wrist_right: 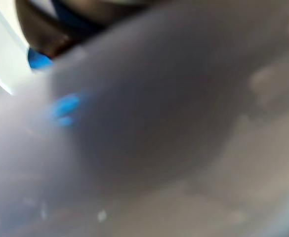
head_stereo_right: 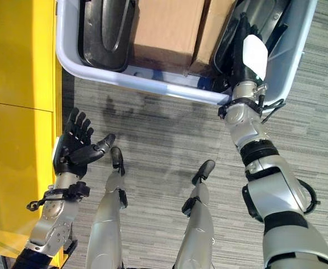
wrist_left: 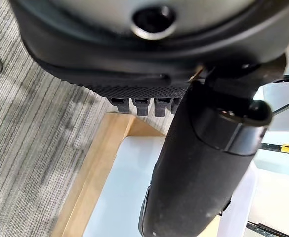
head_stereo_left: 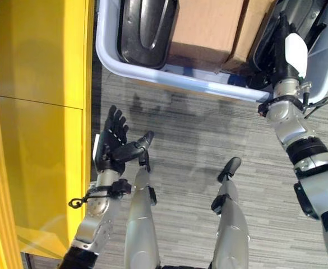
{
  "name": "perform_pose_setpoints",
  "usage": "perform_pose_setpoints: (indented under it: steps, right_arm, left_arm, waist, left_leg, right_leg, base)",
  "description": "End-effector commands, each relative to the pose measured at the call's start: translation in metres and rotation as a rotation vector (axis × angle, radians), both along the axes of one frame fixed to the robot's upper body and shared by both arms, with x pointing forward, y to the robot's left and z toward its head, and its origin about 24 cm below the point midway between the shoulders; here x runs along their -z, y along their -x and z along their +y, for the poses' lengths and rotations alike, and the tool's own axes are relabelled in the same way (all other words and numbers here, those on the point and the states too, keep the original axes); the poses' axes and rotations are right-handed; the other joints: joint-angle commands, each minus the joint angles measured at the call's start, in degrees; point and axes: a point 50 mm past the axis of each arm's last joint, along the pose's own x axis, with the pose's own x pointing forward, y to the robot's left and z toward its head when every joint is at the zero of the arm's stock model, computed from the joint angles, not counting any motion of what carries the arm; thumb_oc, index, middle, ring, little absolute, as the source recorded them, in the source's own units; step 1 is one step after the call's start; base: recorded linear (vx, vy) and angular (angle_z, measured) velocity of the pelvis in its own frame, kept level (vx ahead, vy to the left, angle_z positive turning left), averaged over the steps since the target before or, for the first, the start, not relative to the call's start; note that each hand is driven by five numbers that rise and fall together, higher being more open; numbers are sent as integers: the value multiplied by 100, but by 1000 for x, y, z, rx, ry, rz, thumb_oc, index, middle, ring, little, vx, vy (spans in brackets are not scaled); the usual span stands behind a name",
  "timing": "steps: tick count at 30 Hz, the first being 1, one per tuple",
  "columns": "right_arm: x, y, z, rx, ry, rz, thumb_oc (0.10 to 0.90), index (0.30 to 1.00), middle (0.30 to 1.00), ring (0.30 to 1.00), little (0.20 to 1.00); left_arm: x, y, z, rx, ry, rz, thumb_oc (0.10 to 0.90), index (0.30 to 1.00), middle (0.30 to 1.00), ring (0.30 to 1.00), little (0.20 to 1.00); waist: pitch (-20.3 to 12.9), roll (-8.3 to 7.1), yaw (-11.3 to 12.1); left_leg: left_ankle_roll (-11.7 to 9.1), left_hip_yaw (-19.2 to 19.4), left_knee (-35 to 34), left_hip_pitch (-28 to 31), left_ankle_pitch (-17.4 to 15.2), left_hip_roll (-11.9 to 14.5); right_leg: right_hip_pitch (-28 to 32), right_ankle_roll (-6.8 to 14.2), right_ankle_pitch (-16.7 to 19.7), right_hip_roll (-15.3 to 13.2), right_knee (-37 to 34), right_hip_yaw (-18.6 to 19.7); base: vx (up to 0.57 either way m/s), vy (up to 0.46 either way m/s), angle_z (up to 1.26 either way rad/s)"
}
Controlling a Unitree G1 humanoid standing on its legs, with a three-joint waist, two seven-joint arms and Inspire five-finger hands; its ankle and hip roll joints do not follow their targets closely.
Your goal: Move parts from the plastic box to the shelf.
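- Dark fingers of the right hand point(head_stereo_left: 287, 53) are down inside the plastic box point(head_stereo_left: 169, 75), at its right end; the white thumb cover shows against a black moulded part point(head_stereo_right: 264, 17) there. Fingertips are hidden among the contents, so I cannot tell whether they are curled on anything or straight.
- Right wrist view gives a grey blur with blue flecks, pressed close to some surface; no help on the grip.
- Left hand point(head_stereo_left: 114, 143) hangs over the grey carpet point(head_stereo_left: 208, 140), fingers spread and straight, thumb out to the side, holding nothing. It sits just beside the yellow shelf unit point(head_stereo_left: 35, 112), well apart from the box.
- Left wrist view: thumb point(wrist_left: 203, 163) in the foreground, with a pale surface edged in light wood past it. Nothing between thumb and fingers.
- Box contents as seen: a second black moulded part point(head_stereo_left: 147, 28) at the left end, two brown cardboard cartons point(head_stereo_left: 206, 28) in the middle, and the black part by the right hand. All of it sits inside the pale blue-grey rim.
- Yellow shelf face shows flat panels; no part visible on it from this angle, though its shelves proper are not in sight.
- Judgement: an early point in a transfer. The reach into the box is under way; grasp, lift, carry to the shelf and set-down all appear still to come for this part, and at least one more black part waits after it.
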Motion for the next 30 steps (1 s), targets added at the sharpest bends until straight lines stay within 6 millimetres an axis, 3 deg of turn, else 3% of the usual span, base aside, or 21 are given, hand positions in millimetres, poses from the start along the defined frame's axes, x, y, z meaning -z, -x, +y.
perform_pose_setpoints:
  steps: [1, 14, 15, 16, 17, 23, 30]
  right_arm:
    - [32, 0, -12, 34, 36, 140, 400, 300, 300, 300, 300]
    - [37, 2, 3, -18, -6, 98, 400, 300, 300, 300, 300]
    - [33, 2, 5, -25, -6, 84, 400, 300, 300, 300, 300]
    - [35, 2, 5, -25, -6, 90, 400, 300, 300, 300, 300]
    - [32, 2, 7, -33, -7, 74, 400, 300, 300, 300, 300]
    - [10, 13, 22, -97, -25, -83, 400, 300, 300, 300, 300]
    - [-11, 30, 19, -96, -2, -237, 400, 300, 300, 300, 300]
  left_arm:
    - [-26, 10, -9, 43, 15, -173, 900, 1000, 1000, 1000, 1000]
    - [-26, 6, -12, 39, 20, -169, 900, 1000, 1000, 1000, 1000]
    - [-28, 5, -12, 42, 28, -174, 900, 1000, 1000, 1000, 1000]
    - [-26, 6, -12, 42, 28, -167, 900, 1000, 1000, 1000, 1000]
    - [-28, 5, -12, 43, 36, -172, 900, 1000, 1000, 1000, 1000]
    - [-32, 2, -10, 27, 18, -184, 900, 1000, 1000, 1000, 1000]
    - [-34, 3, -7, 27, -6, -186, 900, 1000, 1000, 1000, 1000]
  waist:
    - [-99, 233, 75]
    - [-99, 201, 11]
    - [-99, 189, 0]
    - [-99, 195, 3]
    - [-99, 183, -10]
    - [-99, 51, -88]
    - [-99, -18, -100]
  left_leg:
    - [-170, 183, -14, 495, -625, 64]
    - [-154, 185, 6, 642, -662, 46]
    - [-96, 238, 28, 508, -530, 37]
    - [-150, 183, 20, 631, -654, 42]
    - [-94, 235, 35, 519, -535, 39]
    - [-83, 218, 71, 807, -582, 53]
    - [-62, 178, 67, 1266, -630, 50]
  right_leg:
    - [321, 484, -814, -138, 740, 61]
    - [436, 485, -824, -159, 779, 38]
    - [335, 410, -701, -170, 751, -18]
    - [436, 483, -812, -160, 781, 40]
    - [342, 410, -703, -171, 758, -13]
    - [634, 409, -700, -162, 765, 29]
    - [1138, 426, -690, -216, 753, 13]
  base:
    - [0, 0, 0]
    - [-6, 2, -1]
    - [0, 0, 0]
    - [-78, 12, 0]
    - [0, 0, 0]
    - [-18, 3, 0]
    - [-3, 10, 1]
